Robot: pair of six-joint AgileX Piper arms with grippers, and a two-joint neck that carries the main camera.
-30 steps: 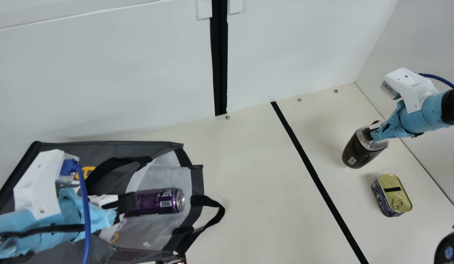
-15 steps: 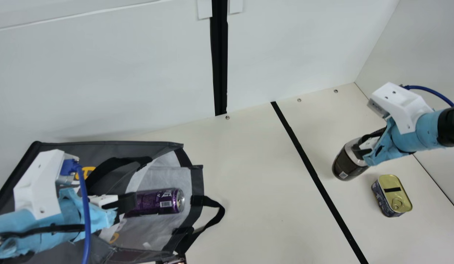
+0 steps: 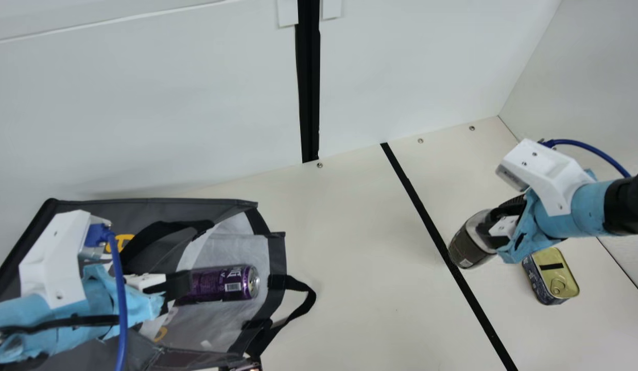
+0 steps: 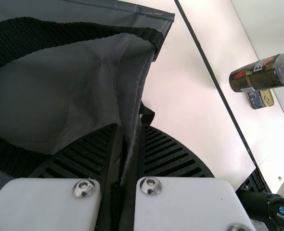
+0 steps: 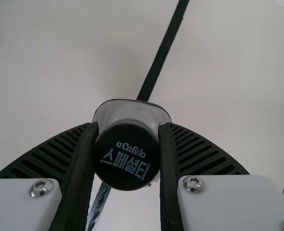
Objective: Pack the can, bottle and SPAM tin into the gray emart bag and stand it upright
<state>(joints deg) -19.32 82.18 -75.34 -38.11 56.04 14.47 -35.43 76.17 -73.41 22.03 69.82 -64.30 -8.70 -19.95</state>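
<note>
With my left hand (image 4: 128,127) pinching its wall, the gray bag (image 3: 278,252) lay sideways on the tabletop (image 3: 360,257), purple can (image 3: 216,283) inside; I judged a slack hold could let the mouth sag. The tilted bottle (image 3: 469,247), dark and black-capped, could twist free if my right hand (image 5: 128,126), clamped near its cap, slipped. Beyond, the gold-topped tin (image 3: 559,270) sat on the tabletop.

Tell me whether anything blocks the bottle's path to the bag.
Nothing visible stands between the bottle, held in the right gripper, and the gray bag. At the bag's mouth, though, a black handle loop sticks out toward the bottle, and the can lies just inside; either might get in the way.
</note>
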